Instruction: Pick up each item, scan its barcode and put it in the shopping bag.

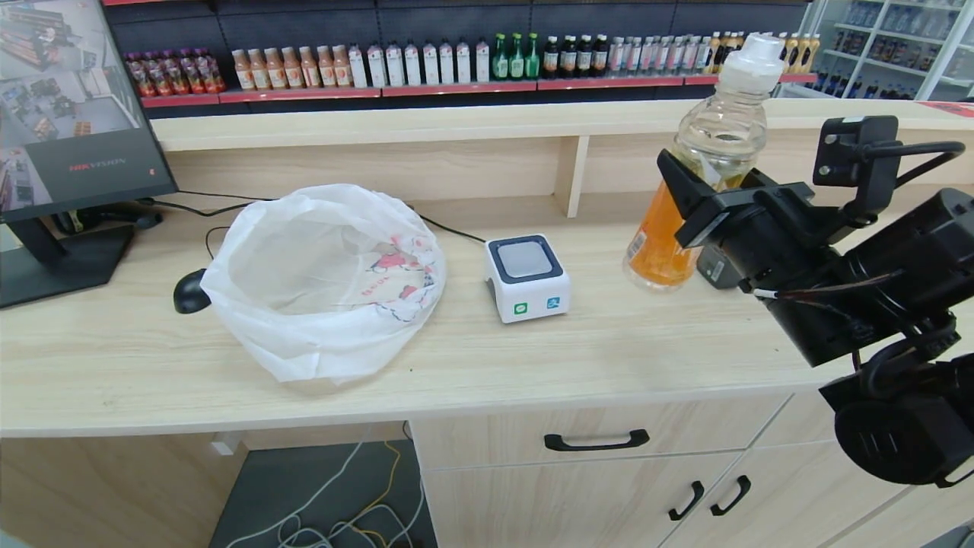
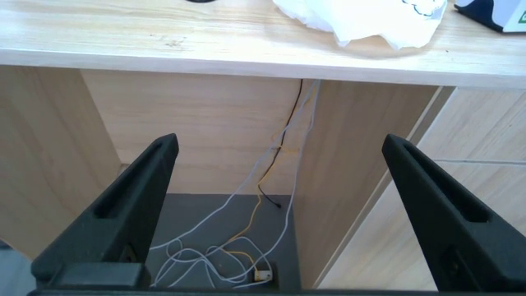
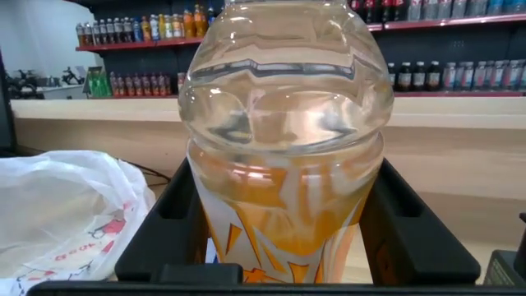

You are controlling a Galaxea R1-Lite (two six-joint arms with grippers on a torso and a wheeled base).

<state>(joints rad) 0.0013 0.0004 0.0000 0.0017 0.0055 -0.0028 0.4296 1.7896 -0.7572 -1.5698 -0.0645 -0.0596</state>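
A clear bottle (image 1: 715, 144) with a white cap and an orange label is held slightly tilted above the right of the wooden counter (image 1: 609, 350). My right gripper (image 1: 689, 202) is shut on the bottle's middle. The right wrist view shows the bottle (image 3: 283, 123) up close between the black fingers (image 3: 164, 222). A white shopping bag (image 1: 319, 281) sits open at the counter's left-centre. A small white scanner (image 1: 526, 275) stands between bag and bottle. My left gripper (image 2: 279, 189) hangs open in front of the counter's front edge (image 2: 164, 49), holding nothing.
A monitor (image 1: 68, 114) on a stand and a black mouse (image 1: 189, 293) occupy the far left. A small dark device (image 1: 715, 270) sits behind the bottle. A raised ledge and a shelf of bottles (image 1: 456, 65) line the back. Drawers (image 1: 597, 441) and loose cables (image 2: 246, 238) lie below.
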